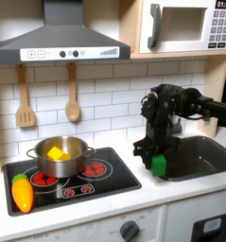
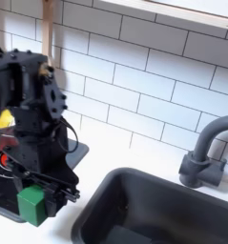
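One green block (image 1: 159, 166) sits clamped in my fingers (image 1: 158, 164), lifted just clear of the surface (image 1: 171, 195) in the first exterior view. In the second exterior view the fingers (image 2: 33, 202) grip the same block (image 2: 31, 204) from both sides. It hangs between the stove (image 1: 124, 177) edge at nine o'clock and the sink (image 1: 211, 156) rim at three o'clock, close to both. The strip of bare surface toward six o'clock is narrow. The pot (image 1: 60, 156) holding a yellow piece (image 1: 56, 152) stands well apart at nine o'clock, and the carrot (image 1: 23, 192) lies farther off. The faucet (image 2: 205, 152) rises beyond the basin, well apart from my arm.
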Robot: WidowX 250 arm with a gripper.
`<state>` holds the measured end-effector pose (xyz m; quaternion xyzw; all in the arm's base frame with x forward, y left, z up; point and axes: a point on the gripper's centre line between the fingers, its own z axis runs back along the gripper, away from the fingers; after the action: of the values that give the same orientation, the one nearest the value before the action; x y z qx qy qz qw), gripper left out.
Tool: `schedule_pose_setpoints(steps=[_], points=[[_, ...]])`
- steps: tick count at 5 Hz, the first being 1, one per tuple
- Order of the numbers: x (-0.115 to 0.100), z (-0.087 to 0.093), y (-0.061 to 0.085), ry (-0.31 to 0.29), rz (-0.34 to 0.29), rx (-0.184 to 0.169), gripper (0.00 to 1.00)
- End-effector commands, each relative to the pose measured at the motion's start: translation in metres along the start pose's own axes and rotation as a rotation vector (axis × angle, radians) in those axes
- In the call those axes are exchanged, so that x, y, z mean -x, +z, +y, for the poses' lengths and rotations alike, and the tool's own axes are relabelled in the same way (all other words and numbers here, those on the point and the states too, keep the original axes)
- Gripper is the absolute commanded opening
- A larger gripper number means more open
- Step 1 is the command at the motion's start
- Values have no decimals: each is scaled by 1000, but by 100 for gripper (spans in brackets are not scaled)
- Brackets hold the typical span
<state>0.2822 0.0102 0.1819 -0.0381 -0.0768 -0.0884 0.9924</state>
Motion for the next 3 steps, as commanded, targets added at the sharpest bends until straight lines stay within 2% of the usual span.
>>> schedule_pose_setpoints(steps=[1, 3], points=[[16, 1, 27, 21, -43, 33, 0], [33, 5, 46, 44, -68, 61, 0]])
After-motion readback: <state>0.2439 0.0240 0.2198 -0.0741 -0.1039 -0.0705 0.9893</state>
